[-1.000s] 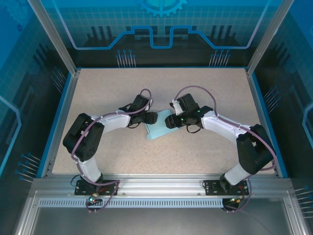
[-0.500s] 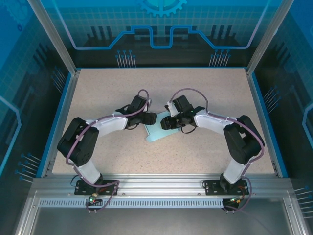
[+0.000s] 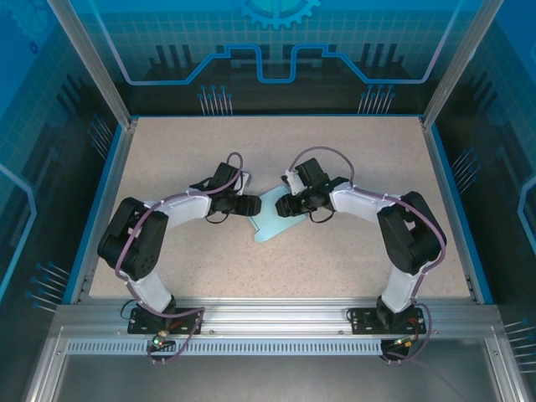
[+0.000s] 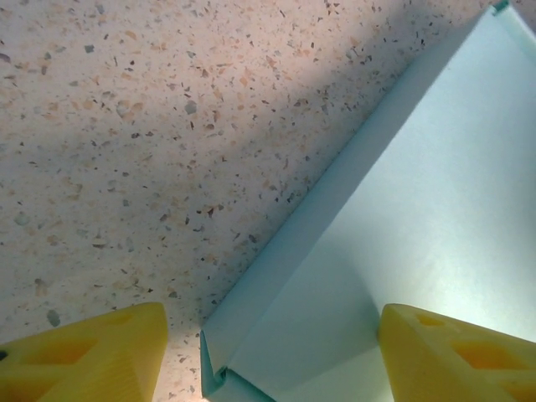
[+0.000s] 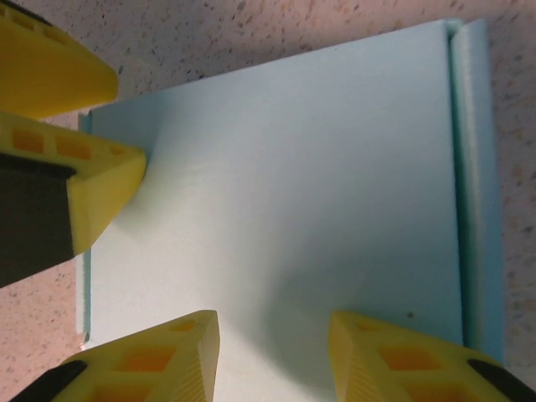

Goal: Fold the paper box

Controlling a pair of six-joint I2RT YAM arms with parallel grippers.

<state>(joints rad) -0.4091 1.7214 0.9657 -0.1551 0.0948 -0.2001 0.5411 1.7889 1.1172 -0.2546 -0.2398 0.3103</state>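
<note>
Box [image 3: 267, 224] lies at mid-table [image 3: 352, 151] between the two arms, with a narrow flap folded along one side. Left gripper [image 4: 272, 339]: jaws apart, straddling a folded corner of the box, one finger over bare table and the other over card. Right gripper [image 5: 274, 327]: jaws apart above the flat panel, nothing clamped between them.

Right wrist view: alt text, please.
Pale blue paper box lies flat on the table, a folded strip at frame right. Right end effector, open, is over its near edge; left end effector at its edge, frame left.
</note>
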